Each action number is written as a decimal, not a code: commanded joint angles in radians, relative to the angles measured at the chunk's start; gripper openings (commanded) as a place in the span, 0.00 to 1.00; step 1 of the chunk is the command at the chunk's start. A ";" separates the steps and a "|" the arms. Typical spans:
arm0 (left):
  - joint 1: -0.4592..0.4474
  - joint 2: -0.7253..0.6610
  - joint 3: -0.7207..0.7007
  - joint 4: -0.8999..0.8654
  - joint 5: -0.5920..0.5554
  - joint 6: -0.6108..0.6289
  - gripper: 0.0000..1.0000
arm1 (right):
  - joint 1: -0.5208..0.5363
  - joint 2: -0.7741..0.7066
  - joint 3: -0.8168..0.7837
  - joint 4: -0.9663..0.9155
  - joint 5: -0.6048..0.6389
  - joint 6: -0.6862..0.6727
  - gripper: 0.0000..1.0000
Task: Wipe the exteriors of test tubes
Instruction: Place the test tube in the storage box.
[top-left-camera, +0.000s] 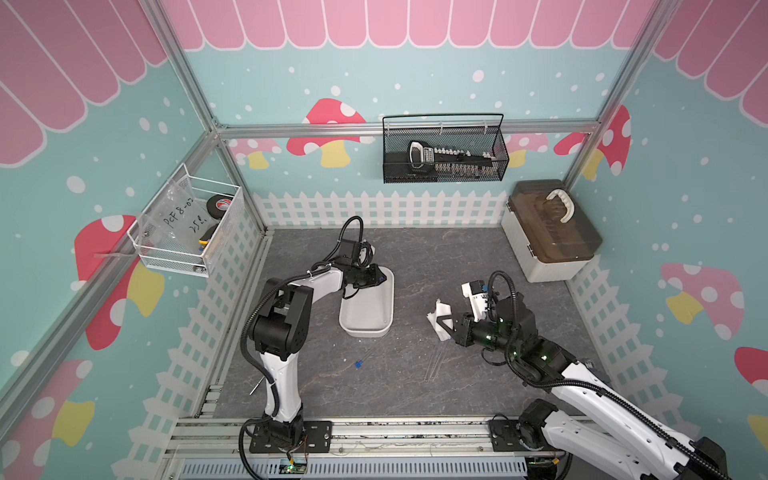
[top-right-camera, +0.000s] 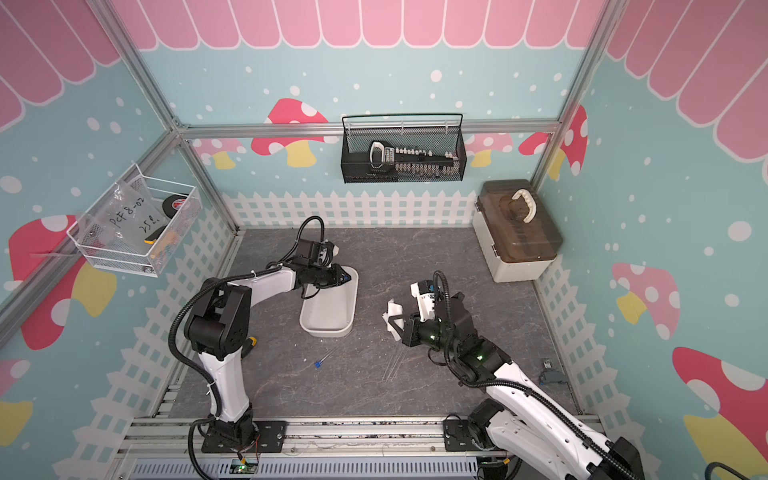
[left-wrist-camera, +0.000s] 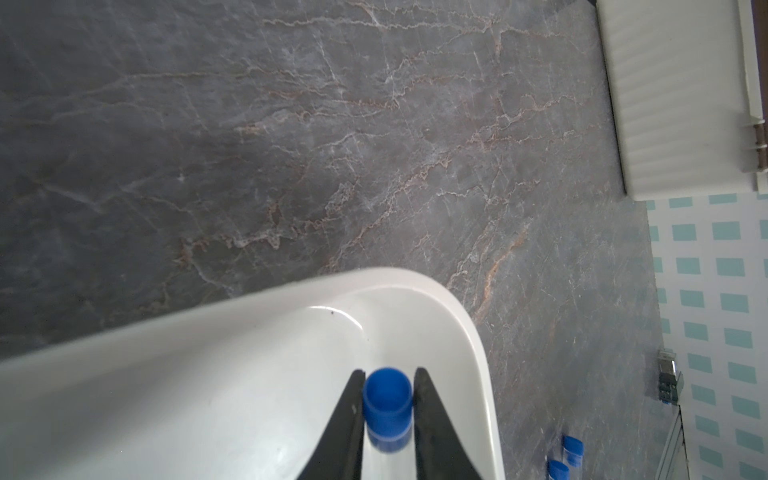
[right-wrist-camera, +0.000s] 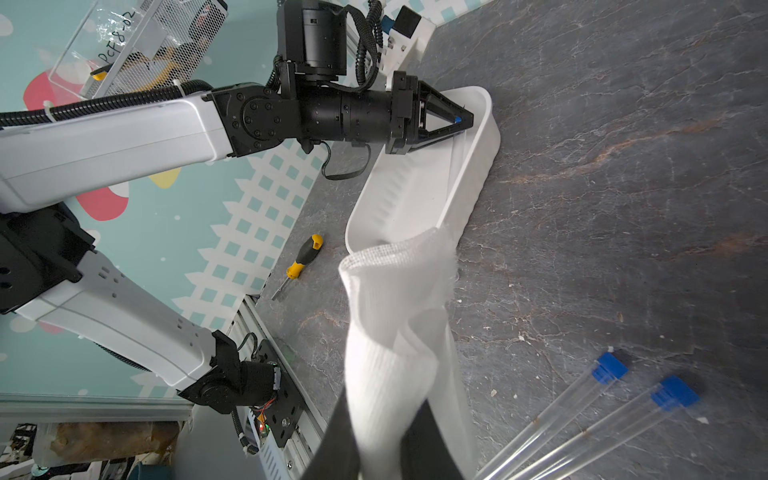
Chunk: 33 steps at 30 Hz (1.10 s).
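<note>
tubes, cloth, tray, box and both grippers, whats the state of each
held tube, capped, cap end in left gripper, at tray far corner
left gripper, shut on held tube
tube pair, capped, lying on table
single tube, capped, lying on table
cloth, bunched, pinched in right gripper
right gripper, shut on cloth
tray, upright
box, lid closed

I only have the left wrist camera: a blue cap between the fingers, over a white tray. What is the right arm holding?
Observer: The right gripper is shut on a white cloth.
Operator: I see two more blue caps on the table. Any other tube?
Observer: Yes, one more test tube lies alone on the table, on the robot's side of the white tray.
Operator: Any clutter?
Observer: A yellow-and-black screwdriver lies beside the left arm.
</note>
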 joint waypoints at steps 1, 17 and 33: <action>-0.006 0.023 0.039 -0.002 -0.019 -0.001 0.25 | -0.004 -0.013 -0.014 -0.014 0.013 0.011 0.14; -0.009 0.012 0.050 -0.018 -0.022 0.003 0.29 | -0.004 -0.047 -0.026 -0.024 0.024 0.019 0.14; -0.063 -0.206 -0.020 -0.261 -0.243 0.101 0.30 | -0.004 -0.057 -0.023 -0.034 0.034 0.016 0.14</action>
